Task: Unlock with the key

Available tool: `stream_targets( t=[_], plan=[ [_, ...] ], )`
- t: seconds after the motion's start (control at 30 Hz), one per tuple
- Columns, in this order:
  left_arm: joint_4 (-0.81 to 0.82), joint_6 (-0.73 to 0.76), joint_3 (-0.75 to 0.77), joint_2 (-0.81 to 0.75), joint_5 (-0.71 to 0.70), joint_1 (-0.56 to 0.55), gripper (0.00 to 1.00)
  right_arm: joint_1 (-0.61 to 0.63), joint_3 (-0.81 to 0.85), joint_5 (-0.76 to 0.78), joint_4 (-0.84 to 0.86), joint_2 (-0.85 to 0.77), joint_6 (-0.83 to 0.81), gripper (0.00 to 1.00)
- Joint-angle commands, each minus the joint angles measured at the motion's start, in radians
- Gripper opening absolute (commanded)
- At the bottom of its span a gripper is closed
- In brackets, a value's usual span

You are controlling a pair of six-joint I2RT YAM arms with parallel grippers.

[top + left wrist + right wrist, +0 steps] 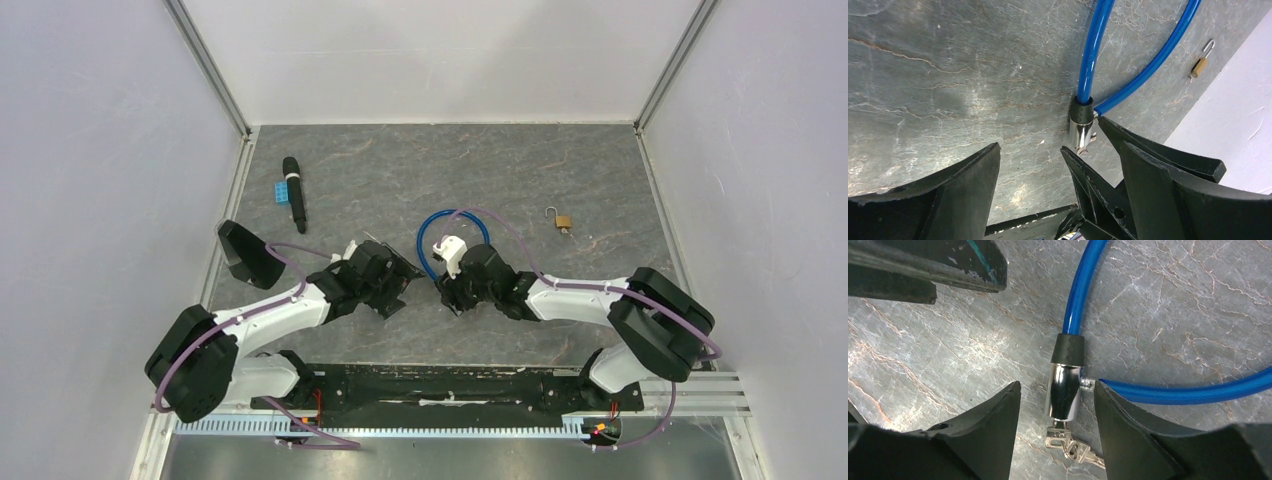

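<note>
Chrome barrel (pixel 1064 390) lies at the middle of the table (pixel 350 170), long axis running near edge to far edge. Key (pixel 1060 439) is stuck in the near-edge end. Black collar (pixel 1068 347) and blue cable (pixel 1080 285) leave the far end, and the cable loops back to the barrel's side. My right claw (pixel 1057 387) straddles the barrel with its jaws apart, no grip. My left claw (pixel 402 282) gapes wide just beside it.

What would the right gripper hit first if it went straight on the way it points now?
Probably the chrome lock barrel, which lies between the open fingers of the right gripper with the key in its end. Its fingertips may reach the table alongside it; depth is unclear.
</note>
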Motion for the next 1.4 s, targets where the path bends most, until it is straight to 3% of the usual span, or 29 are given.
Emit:
stream_targets(
  t=[0.0,0.5,1.1,1.2,1.37],
  plan=[
    [0.052,0.056,0.006,0.006,0.017,0.004,0.94,-0.002,0.091,0.024,-0.132,-0.039,-0.025,0.58],
    [0.073,0.062,-0.010,-0.002,0.022,0.007,0.94,-0.001,0.197,0.022,-0.341,-0.004,0.012,0.55],
    [0.087,0.054,-0.027,-0.009,0.031,0.012,0.94,-0.002,0.175,0.024,-0.259,0.093,0.005,0.46],
    [0.103,0.054,-0.026,0.002,0.040,0.012,0.94,-0.002,0.175,0.028,-0.249,0.098,0.000,0.36],
    [0.182,0.034,-0.045,0.026,0.082,0.012,0.95,-0.003,0.169,0.012,-0.226,0.054,0.006,0.02]
  ],
)
